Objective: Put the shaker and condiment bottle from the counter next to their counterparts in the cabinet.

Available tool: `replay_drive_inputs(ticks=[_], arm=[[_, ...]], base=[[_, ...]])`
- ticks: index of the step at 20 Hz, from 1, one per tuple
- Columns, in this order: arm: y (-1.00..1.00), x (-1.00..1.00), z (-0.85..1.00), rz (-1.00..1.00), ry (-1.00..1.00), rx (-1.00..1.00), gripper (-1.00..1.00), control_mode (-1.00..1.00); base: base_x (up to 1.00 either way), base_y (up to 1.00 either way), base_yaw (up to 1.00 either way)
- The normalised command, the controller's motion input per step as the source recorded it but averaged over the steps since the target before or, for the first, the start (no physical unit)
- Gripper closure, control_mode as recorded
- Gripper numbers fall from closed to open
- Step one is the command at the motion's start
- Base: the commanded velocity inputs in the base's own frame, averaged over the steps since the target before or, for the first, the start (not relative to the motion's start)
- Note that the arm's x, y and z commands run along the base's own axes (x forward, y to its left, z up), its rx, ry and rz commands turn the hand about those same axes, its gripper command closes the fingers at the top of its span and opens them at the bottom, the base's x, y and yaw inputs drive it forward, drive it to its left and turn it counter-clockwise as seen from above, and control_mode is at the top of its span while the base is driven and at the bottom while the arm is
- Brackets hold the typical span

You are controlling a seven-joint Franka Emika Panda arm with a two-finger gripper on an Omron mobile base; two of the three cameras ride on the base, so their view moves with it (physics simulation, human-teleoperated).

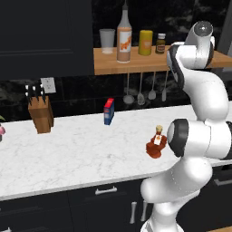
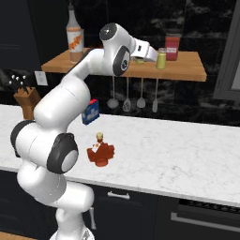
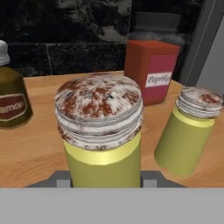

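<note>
While my gripper grips the shaker by its smooth body, I judge it light, rigid, possibly slippery.

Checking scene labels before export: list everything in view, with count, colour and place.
shaker: 1, yellow-green, speckled grey cap; in the gripper over the cabinet shelf
matching shaker: 1, yellow-green; standing on the shelf beside the held one
cabinet shelf: 1, light-brown wood; on the black wall
condiment bottle: 1, reddish-brown, tan cap; on the counter by the arm
counter: 1, white marble; above dark drawers
tall bottle: 1, pale, orange label; shelf
glass: 1, clear; shelf, left end
yellow canister: 1; shelf
brown jar: 1; shelf
red box: 1; shelf
blue-red carton: 1; counter
knife block: 1, brown; counter
utensils: 4, grey; hanging below the shelf
gripper: 1; shut on the shaker
</note>
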Motion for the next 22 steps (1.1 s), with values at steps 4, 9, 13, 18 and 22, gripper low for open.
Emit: replay_drive_inputs(ticks=[4, 9, 13, 18, 22], arm=[[-0.41, 0.22, -0.02, -0.08, 0.05, 0.14, 1.0, -1.0], [-0.43, 0.08, -0.04, -0.04, 0.0, 0.19, 1.0, -1.0], [-0.08, 0.0, -0.22, 0.0, 0.0, 0.07, 1.0, -1.0], [0.12, -0.17, -0.34, 0.0, -0.05, 0.0, 1.0, -1.0], [0.38, -0.36, -0.28, 0.0, -0.1, -0.01, 1.0, -1.0]], base=[[0.0, 0.0, 0.0], [0.0, 0.0, 0.0], [0.0, 0.0, 0.0], [0.0, 0.0, 0.0], [0.0, 0.0, 0.0]])
